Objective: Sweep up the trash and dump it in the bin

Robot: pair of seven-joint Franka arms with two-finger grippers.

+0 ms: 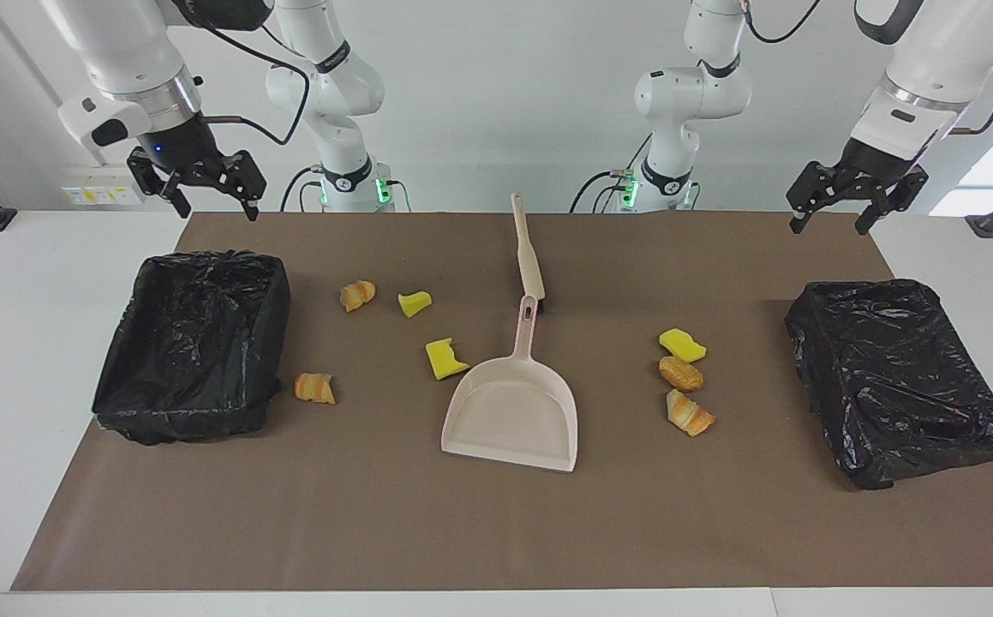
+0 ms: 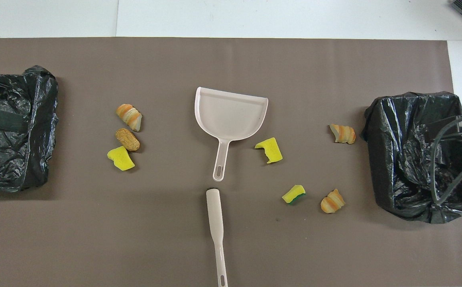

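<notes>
A pale pink dustpan (image 1: 513, 411) (image 2: 231, 115) lies mid-mat, its handle toward the robots. A matching brush (image 1: 529, 257) (image 2: 216, 227) lies just beyond that handle's tip. Several trash pieces lie around: a yellow sponge piece (image 1: 445, 358) beside the pan, a croissant chunk (image 1: 314, 387) close to the bin (image 1: 192, 343) at the right arm's end, and three pieces (image 1: 682, 374) clustered toward the other bin (image 1: 899, 377). My right gripper (image 1: 218, 206) and left gripper (image 1: 830, 224) hang open and empty, high over the two bins.
Both bins are lined with black bags and sit at opposite ends of the brown mat (image 1: 496, 531). White tabletop (image 1: 16, 343) surrounds the mat. A cable (image 2: 450, 159) hangs over the bin at the right arm's end in the overhead view.
</notes>
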